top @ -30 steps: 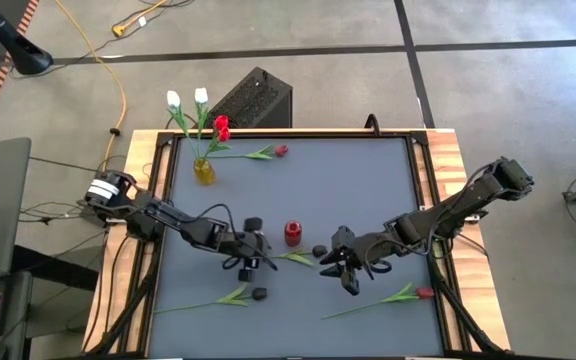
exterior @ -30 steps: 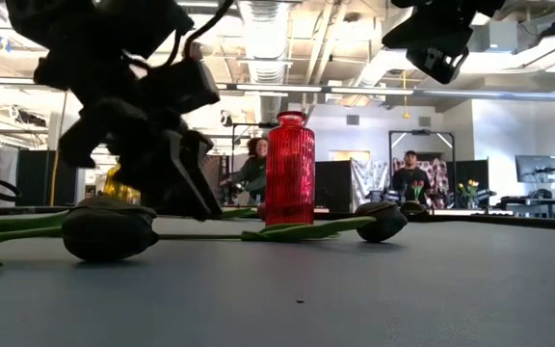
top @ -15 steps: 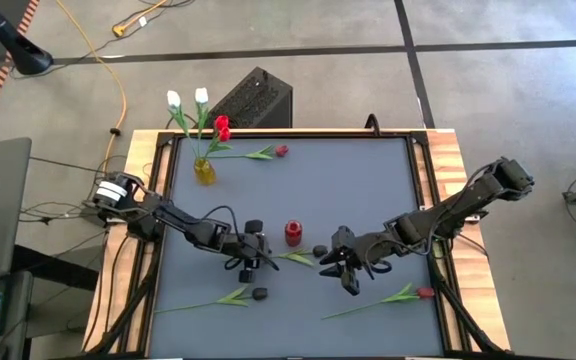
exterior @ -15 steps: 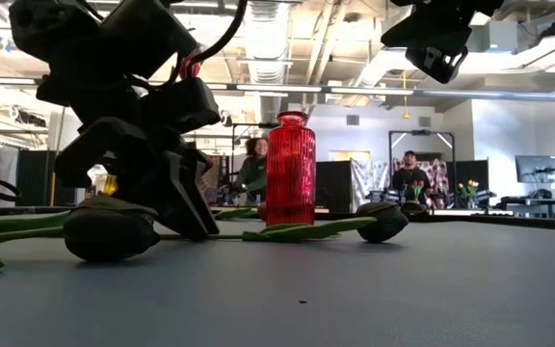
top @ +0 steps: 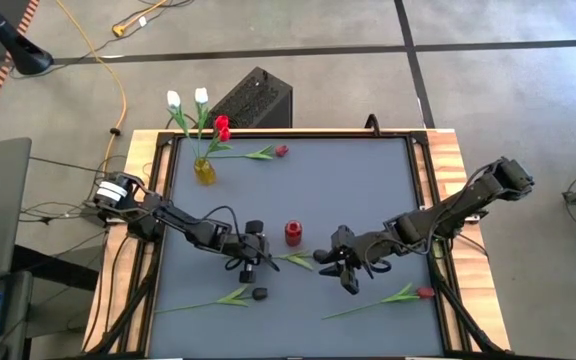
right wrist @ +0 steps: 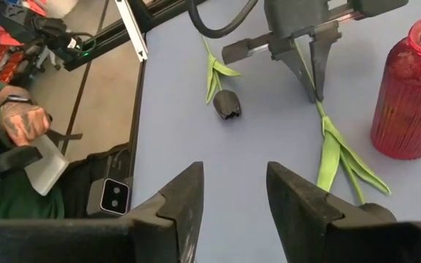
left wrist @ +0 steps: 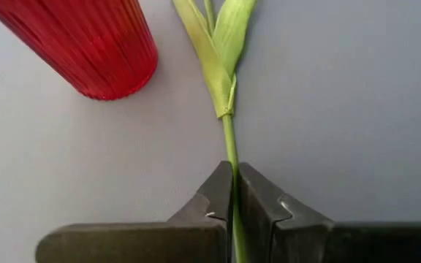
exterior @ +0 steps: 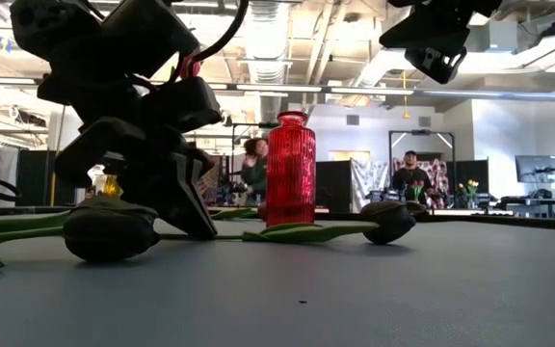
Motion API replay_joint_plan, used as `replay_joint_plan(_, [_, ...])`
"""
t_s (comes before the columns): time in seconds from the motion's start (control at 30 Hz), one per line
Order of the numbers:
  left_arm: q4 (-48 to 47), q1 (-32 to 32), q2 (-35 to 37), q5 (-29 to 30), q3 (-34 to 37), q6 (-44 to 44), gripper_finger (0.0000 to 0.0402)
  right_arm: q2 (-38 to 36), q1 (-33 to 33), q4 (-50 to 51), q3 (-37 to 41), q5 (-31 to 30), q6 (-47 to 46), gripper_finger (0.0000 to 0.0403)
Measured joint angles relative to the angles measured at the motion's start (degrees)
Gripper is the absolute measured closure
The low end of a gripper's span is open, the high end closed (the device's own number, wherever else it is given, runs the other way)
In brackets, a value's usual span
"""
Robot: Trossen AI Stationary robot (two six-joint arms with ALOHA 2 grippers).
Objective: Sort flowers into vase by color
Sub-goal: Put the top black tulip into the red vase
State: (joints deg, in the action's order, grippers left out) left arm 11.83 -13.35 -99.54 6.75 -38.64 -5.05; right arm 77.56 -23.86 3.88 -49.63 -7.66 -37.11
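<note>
1. Currently the left gripper (left wrist: 234, 219) is closed on a dark tulip's stem (left wrist: 229, 150), which lies flat on the table (top: 368, 180) at about five o'clock of the red vase (top: 292, 233).
2. Light, thin and bendy, the stem would likely droop; a hold nearer the leaves (left wrist: 221, 44) seems steadier.
3. At three o'clock of the flower, the right gripper (right wrist: 232, 197) hangs parted and empty.

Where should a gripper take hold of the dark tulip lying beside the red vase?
On the thin stem, from above, fingers straddling it, as the left gripper has it. The dark tulip lies flat; its leaves and bud are bulkier and softer.
</note>
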Motion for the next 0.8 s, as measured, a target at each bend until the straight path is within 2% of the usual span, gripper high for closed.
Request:
replay_joint_plan(0.47, [-1.9,-3.0,13.3,0.0,0.2,8.0,0.0401,0.0,0.1,0.4,0.0,0.0,0.6,0.0227])
replay_joint_plan(0.8, [-11.1,-4.4,23.1,-0.3,0.1,12.0,0.0401,0.0,1.1,1.0,-6.0,0.4,10.4,0.0227])
